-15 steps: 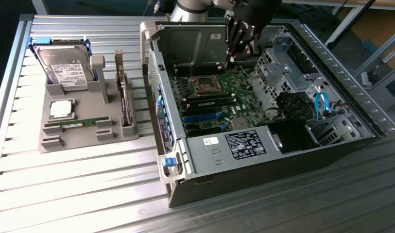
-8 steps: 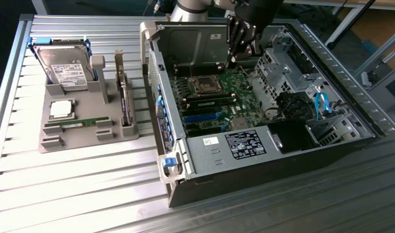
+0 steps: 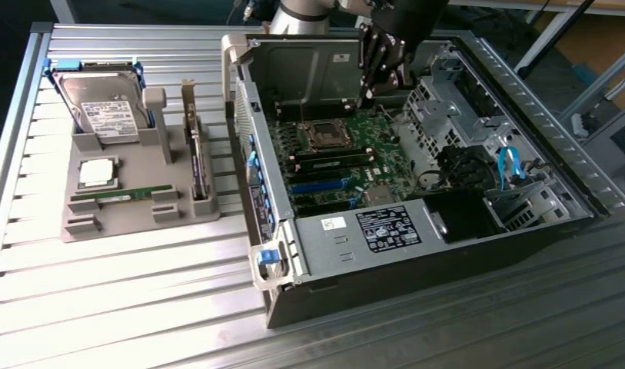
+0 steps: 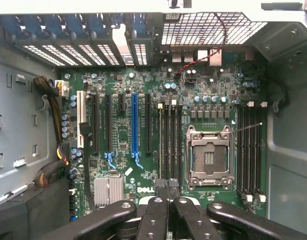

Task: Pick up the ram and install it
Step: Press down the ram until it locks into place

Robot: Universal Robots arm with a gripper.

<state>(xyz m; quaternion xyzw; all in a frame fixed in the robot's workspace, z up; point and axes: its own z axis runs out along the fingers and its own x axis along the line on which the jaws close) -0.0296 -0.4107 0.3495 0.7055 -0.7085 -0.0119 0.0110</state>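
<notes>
The ram [image 3: 122, 193] is a thin green stick lying flat in a slot near the front of the grey holder [image 3: 137, 219], left of the computer case in the exterior view. My gripper [image 3: 372, 91] hangs inside the open case [image 3: 415, 238], over the far end of the motherboard [image 3: 343, 154] and well away from the ram. In the wrist view its black fingers [image 4: 158, 200] meet at the tips, so the gripper [image 4: 167, 186] is shut with nothing visible between them. Below it lie the black memory slots [image 4: 169, 135] and the empty processor socket [image 4: 208, 155].
The holder also carries a hard drive [image 3: 105, 104], a square silver processor [image 3: 97, 172] and an upright card [image 3: 196, 157]. Inside the case are a power supply [image 3: 394, 227], a drive cage [image 3: 446, 115], a blue expansion slot [image 4: 134, 127] and cables [image 4: 53, 165]. The ribbed metal table [image 3: 127, 292] surrounds everything.
</notes>
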